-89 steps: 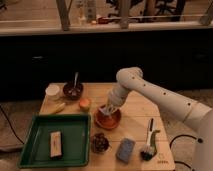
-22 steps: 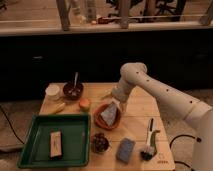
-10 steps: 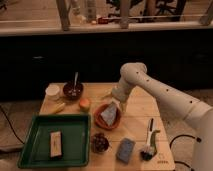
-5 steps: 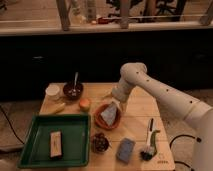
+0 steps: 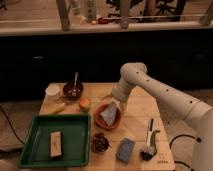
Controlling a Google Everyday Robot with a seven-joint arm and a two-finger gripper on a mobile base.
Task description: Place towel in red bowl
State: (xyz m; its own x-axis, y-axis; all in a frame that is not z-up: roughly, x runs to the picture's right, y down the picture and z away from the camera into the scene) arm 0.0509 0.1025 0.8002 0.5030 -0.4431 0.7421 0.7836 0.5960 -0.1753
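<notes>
The red bowl (image 5: 99, 122) sits at the middle of the wooden table (image 5: 135, 120). A grey-white towel (image 5: 109, 114) lies crumpled inside it, leaning toward the right rim. My gripper (image 5: 110, 95) hangs just above the bowl's far edge, at the end of the white arm (image 5: 160, 95) that reaches in from the right.
A green tray (image 5: 75, 142) with a tan block (image 5: 55, 143) is at the front left. A dark bowl with a spoon (image 5: 73, 90), a white cup (image 5: 52, 91), an orange fruit (image 5: 84, 104), a pinecone-like object (image 5: 100, 142), a blue sponge (image 5: 125, 149) and a dish brush (image 5: 149, 140) lie around.
Over the whole span the gripper has moved back from above the bowl to just above its far rim, leaving the towel in the bowl. Nothing has moved in the last second.
</notes>
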